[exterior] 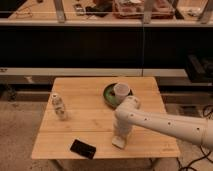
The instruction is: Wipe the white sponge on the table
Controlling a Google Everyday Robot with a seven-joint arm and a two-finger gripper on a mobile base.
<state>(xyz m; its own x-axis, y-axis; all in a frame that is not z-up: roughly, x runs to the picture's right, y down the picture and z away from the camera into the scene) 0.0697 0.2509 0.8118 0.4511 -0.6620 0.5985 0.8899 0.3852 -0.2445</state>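
off-white and soft-looking, the white sponge (117,144) lies flat on the table (85,120), toward the front edge and a little right of centre. the black phone (82,148) is well apart to its left.

by its look the sponge should be very light and compressible. it will squash under pressure rather than resist, and it ought to drag across the wooden planks with some friction rather than slide freely. nothing about it seems fragile. the sensible hold is across its short sides or upper edges, pinched firmly enough that it does not twist out during a stroke. the flat underside should be left free to bear on the wood.

the gripper (120,138) points straight down at the end of the white arm (160,122), which reaches in from the right. its tip meets the top of the sponge. the jaws are drawn together, and they appear clamped on the sponge's upper part, pressing it onto the tabletop. the exact contact line is too small to make out.

behind the arm, a white cup (121,90) sits in a green dish (108,95) near the back of the table. a small clear plastic bottle (59,106) stands near the left edge. both are well apart from the sponge.
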